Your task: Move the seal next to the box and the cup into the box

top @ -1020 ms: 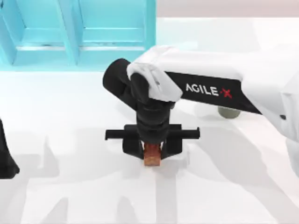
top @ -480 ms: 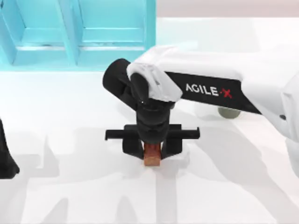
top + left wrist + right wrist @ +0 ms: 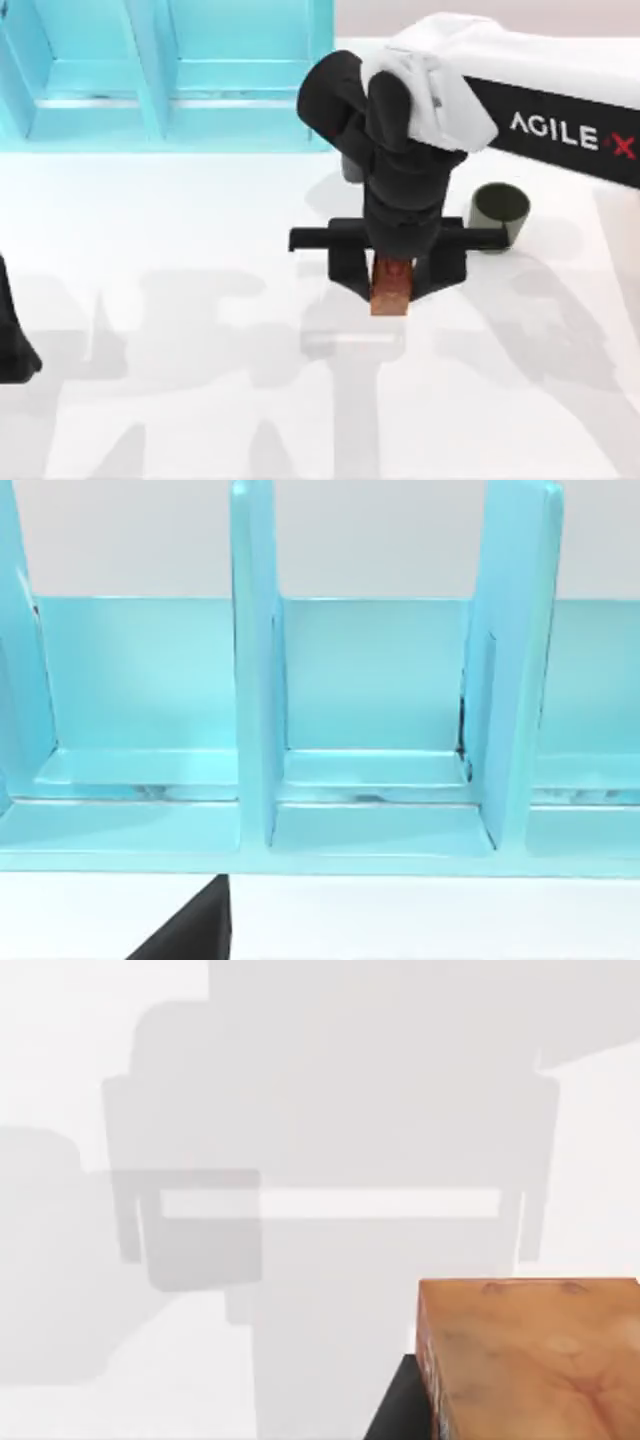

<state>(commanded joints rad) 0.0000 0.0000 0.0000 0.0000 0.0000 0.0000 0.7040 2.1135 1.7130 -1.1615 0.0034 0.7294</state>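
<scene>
The seal (image 3: 391,293), a small reddish-brown mottled block, hangs above the white table near its middle, with my right gripper (image 3: 392,284) shut on it and pointing straight down. In the right wrist view the seal (image 3: 530,1360) stands well above its shadow on the table. The dark olive cup (image 3: 499,209) stands upright just right of the gripper, apart from it. The turquoise box (image 3: 170,80) with upright dividers occupies the far left; the left wrist view looks into the box (image 3: 380,680). My left arm (image 3: 14,340) is parked at the left edge.
The white table (image 3: 200,400) stretches between the box and the front edge, crossed only by arm shadows. The right arm's white forearm (image 3: 560,110) reaches in from the right above the cup.
My right gripper has risen and shifted right and toward the back with the seal in it. The cup, earlier mostly under the forearm, now shows mostly. The left arm has not moved.
</scene>
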